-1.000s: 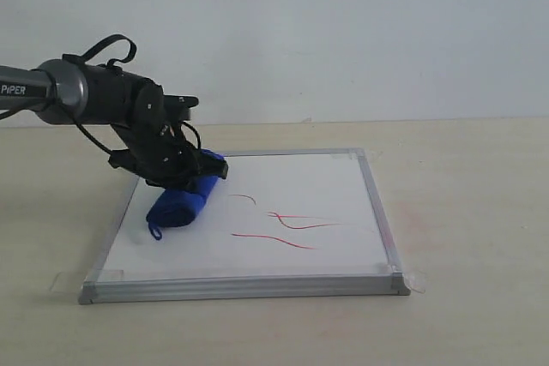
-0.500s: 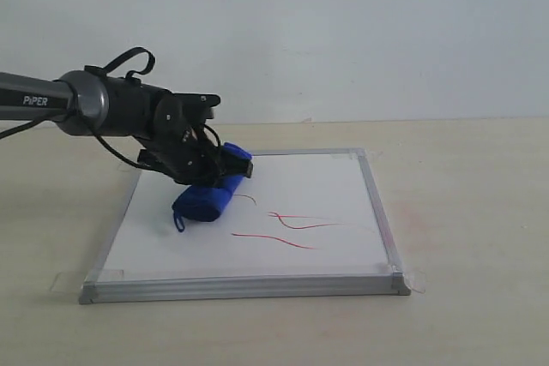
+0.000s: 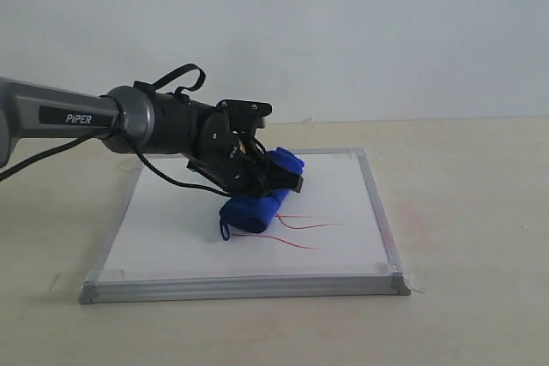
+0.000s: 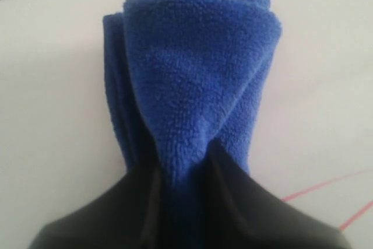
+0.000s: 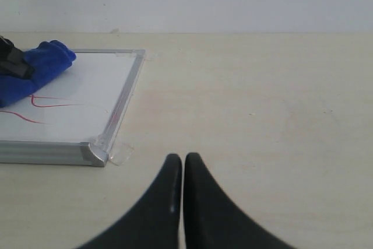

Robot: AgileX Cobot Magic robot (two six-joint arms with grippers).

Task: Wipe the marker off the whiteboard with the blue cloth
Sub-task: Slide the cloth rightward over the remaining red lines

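Pale beige table [image 3: 480,212], plain white wall [image 3: 343,32] behind it. One whiteboard [image 3: 163,229] lies flat on the table, silver frame, clear tape [image 3: 414,280] at the corners.

Left arm [image 3: 77,117]: comes in from the left edge of the exterior view, low and nearly level, wrist bent down over the middle of the board. Left gripper [image 4: 183,202]: both black fingers [image 4: 116,220] pinched tight on the middle of the blue cloth [image 3: 253,212]. The cloth is rolled thick and slants down to the left. Its lower end with the small loop [image 3: 225,231] rests on the white surface near the board's centre.

Marker [image 3: 296,227]: thin red wavy lines just right of the cloth, running off to the right. The roll covers their left ends. Two strokes are clear, perhaps a fainter third; count uncertain.

Right gripper [image 5: 183,170]: seen only by its own wrist camera, well above bare table to the right of the board. Its fingers are pressed together with nothing between them, well apart from the board frame.

Count: one board, one cloth, two grippers.
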